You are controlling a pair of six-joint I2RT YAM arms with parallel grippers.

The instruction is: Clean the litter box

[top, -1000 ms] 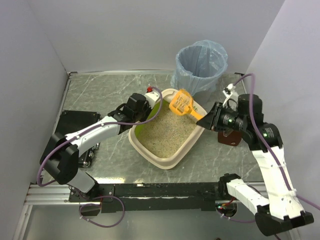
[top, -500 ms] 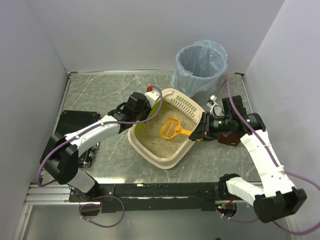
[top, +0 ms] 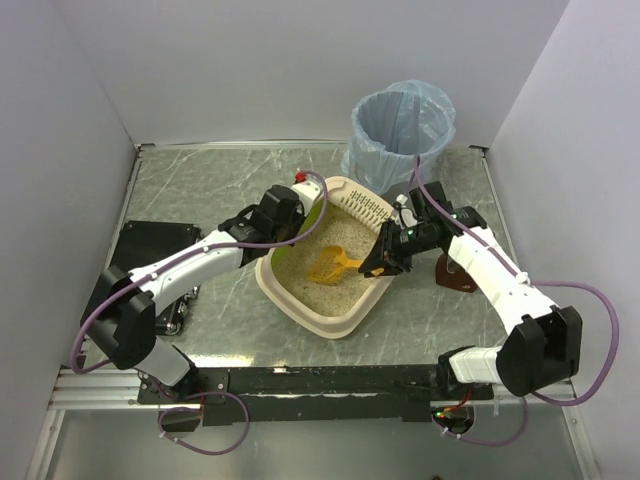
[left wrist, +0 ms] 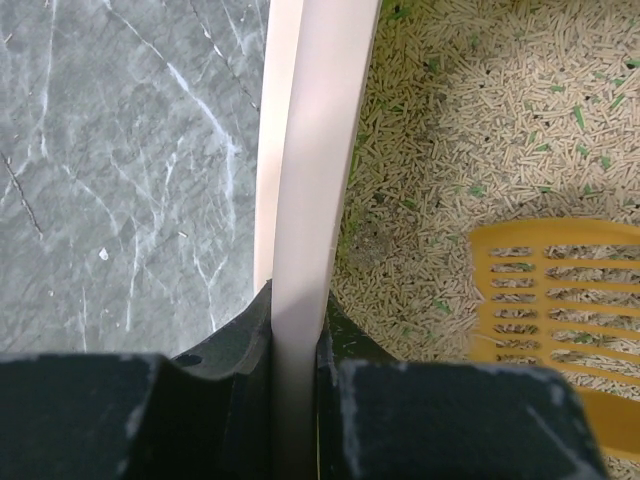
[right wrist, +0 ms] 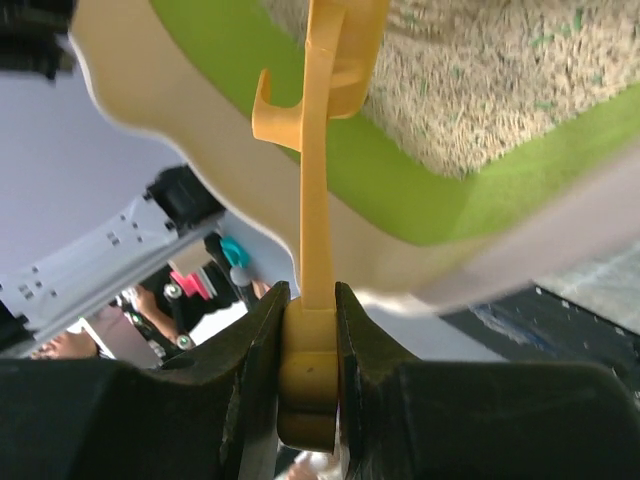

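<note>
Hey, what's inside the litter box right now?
Beige litter pellets fill the litter box; the orange scoop lies with its slotted head in them, handle clamped in the right gripper. Anything under the scoop head or buried is covered.

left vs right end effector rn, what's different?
The left end effector clamps the cream rim of the litter box; the right end effector clamps the handle of the orange scoop. Left sits at the box's left wall; right reaches over its right wall, scoop head on the litter. Both grip something.
</note>
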